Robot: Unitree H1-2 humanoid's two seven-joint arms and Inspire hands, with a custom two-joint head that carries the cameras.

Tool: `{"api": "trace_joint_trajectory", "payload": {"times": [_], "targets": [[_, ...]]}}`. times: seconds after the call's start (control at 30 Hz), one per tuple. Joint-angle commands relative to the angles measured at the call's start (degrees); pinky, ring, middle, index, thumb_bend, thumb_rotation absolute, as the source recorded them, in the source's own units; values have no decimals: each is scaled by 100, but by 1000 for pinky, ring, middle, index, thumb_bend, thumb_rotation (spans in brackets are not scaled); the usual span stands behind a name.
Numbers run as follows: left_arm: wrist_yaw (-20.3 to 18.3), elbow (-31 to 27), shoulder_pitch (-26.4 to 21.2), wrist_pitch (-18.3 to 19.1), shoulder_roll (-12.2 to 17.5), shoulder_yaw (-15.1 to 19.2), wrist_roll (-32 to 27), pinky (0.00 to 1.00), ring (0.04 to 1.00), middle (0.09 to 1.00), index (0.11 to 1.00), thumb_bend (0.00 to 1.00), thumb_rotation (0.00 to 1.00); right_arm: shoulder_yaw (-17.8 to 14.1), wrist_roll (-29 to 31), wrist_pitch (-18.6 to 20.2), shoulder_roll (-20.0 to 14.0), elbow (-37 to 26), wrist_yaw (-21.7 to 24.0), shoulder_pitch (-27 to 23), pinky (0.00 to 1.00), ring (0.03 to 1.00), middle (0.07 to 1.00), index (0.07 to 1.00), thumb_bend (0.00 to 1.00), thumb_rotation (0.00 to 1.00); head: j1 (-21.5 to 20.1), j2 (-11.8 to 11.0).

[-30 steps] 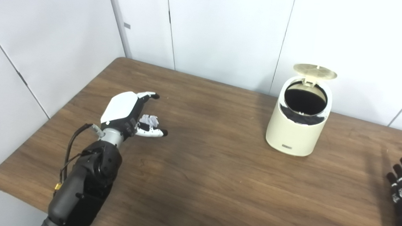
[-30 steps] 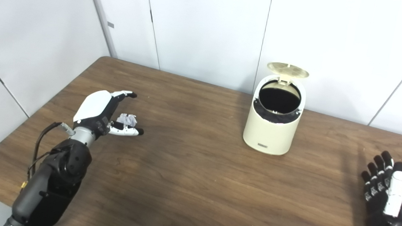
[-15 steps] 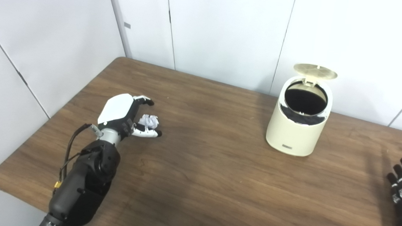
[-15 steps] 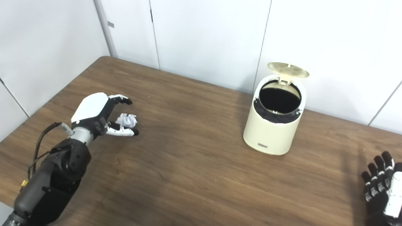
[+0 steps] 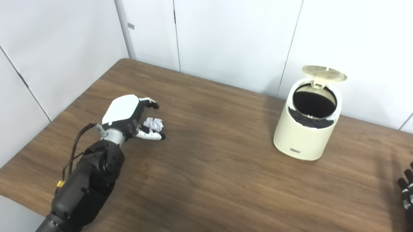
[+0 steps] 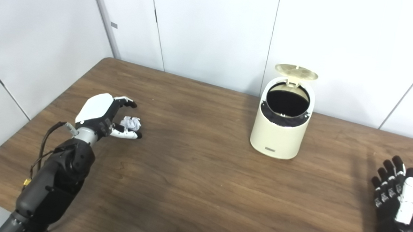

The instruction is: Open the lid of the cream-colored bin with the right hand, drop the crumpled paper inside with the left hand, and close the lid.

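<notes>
The cream-colored bin stands at the back right of the table, its round lid tipped up and the dark inside showing. A small crumpled white paper lies on the table at the left. My left hand is cupped around it, fingers arched above it and thumb stretched along the table in front of it, with gaps still showing, so it is open. My right hand rests low at the right edge with its fingers spread, holding nothing, far from the bin.
The brown wooden table ends at white wall panels behind the bin and to the left. Its left edge lies just beyond my left arm.
My left hand's fingers have curled in over the paper and the hand has drawn back slightly. The bin, its open lid and my right hand have not moved.
</notes>
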Motion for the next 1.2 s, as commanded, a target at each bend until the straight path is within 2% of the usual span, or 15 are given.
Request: {"api": "trace_joint_trajectory", "payload": {"times": [0.0,0.53,0.9,1.17], "targets": [[-23,-155,-191,110,202,27,118,708,802,801,753,826,187,-10,8,-127,-56,-185,32,-124,1000,1000,987,993,490,1000,-4,6],[-119,-104,-229,226,175,-24,138,693,788,790,751,815,160,5,-94,-141,-75,-221,32,-94,1000,1000,979,1000,510,1000,-47,32],[-416,-71,-277,245,191,-47,294,687,779,786,750,809,161,-28,-75,-171,-72,-147,28,-102,1000,1000,974,1000,517,1000,-40,60],[-840,-48,-373,258,164,-9,531,683,773,784,752,801,155,-30,-109,-306,-71,-7,47,-126,997,990,976,998,516,1000,-47,56]]}}
